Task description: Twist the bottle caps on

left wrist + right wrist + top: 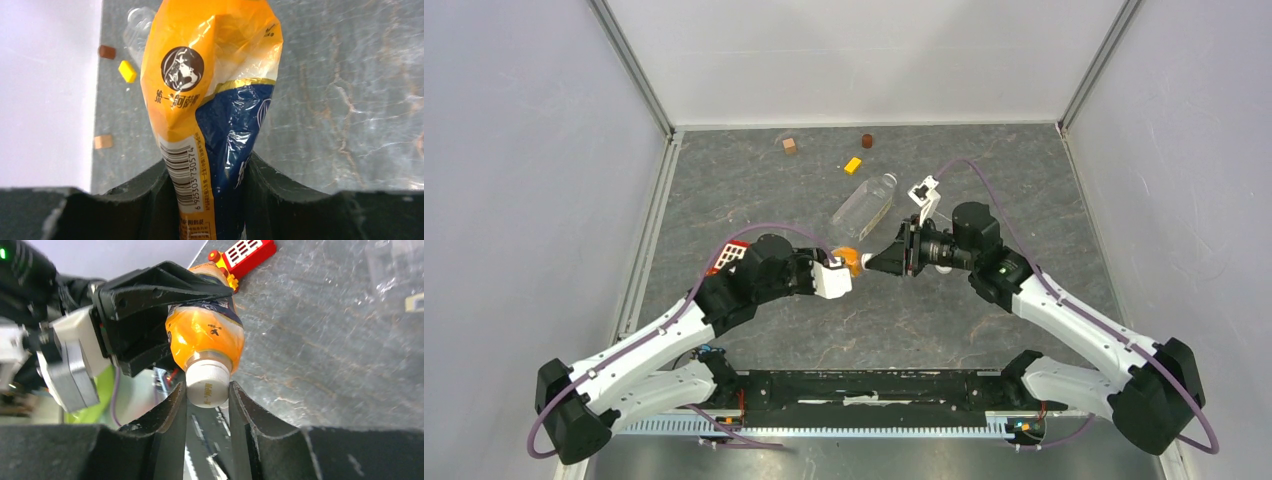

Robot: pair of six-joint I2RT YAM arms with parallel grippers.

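Note:
The small orange bottle (pixel 849 260) with a dark blue label (pixel 230 135) hangs above the table's middle, its crumpled body clamped in my left gripper (pixel 837 274), which is shut on it (pixel 210 172). A white bottle cap (pixel 207 385) sits on the neck of the orange bottle (pixel 207 335). My right gripper (pixel 207 392) comes in from the right (pixel 874 264) and is shut on that cap, one finger on each side. The larger clear bottle (pixel 864 205) lies on its side farther back, also seen in the left wrist view (pixel 137 27). A second white cap lies on the table, partly hidden under my right gripper.
Near the back wall lie a light brown cube (pixel 790 146), a dark brown cylinder (pixel 867 140) and a yellow block (pixel 853 165). A red toy piece (pixel 729 257) sits by my left arm, also in the right wrist view (pixel 242 252). Walls enclose the table.

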